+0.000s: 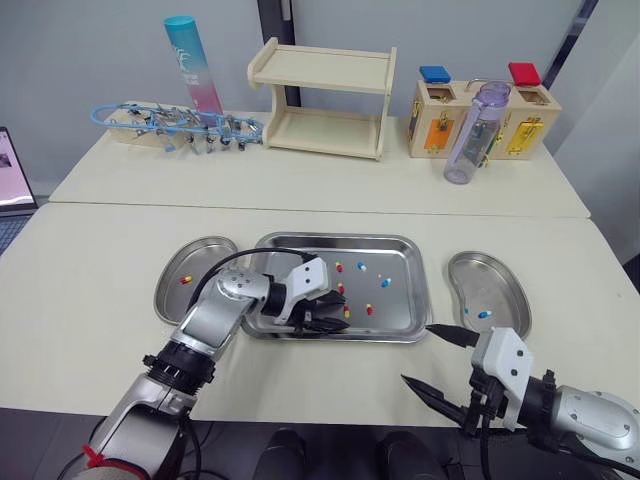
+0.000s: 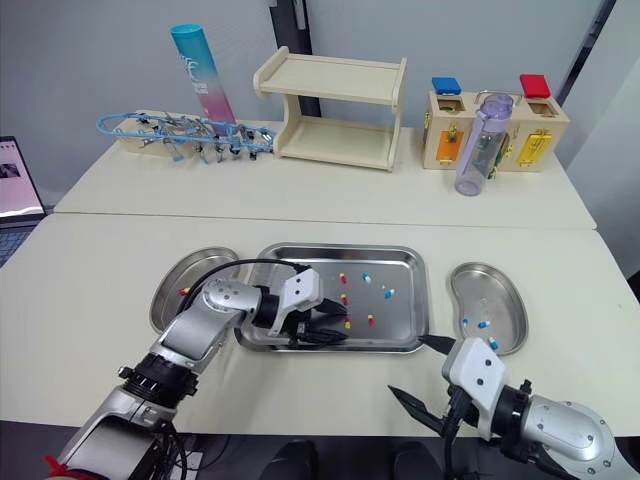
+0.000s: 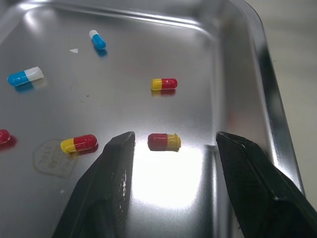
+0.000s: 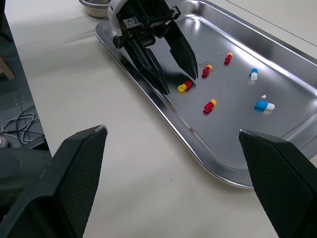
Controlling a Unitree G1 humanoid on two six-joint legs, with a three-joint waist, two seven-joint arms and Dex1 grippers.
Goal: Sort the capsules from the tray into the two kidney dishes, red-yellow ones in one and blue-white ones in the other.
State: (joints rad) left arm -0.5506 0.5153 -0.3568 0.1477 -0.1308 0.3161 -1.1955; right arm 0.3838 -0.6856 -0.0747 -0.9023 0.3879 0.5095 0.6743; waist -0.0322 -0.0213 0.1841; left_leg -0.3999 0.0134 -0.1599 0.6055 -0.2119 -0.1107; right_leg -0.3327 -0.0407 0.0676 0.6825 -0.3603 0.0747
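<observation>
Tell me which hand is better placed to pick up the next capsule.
Left. The left hand is open inside the tray, its fingers straddling a red-yellow capsule. The right hand hangs open over the table, outside the tray's front corner, away from any capsule.

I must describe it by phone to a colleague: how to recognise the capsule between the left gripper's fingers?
On the near cream table lies a rectangular steel tray. The robot's left gripper, with two black fingers, reaches into it near the front rim. The red-yellow capsule lies between the open fingertips; every other capsule lies outside them.
</observation>
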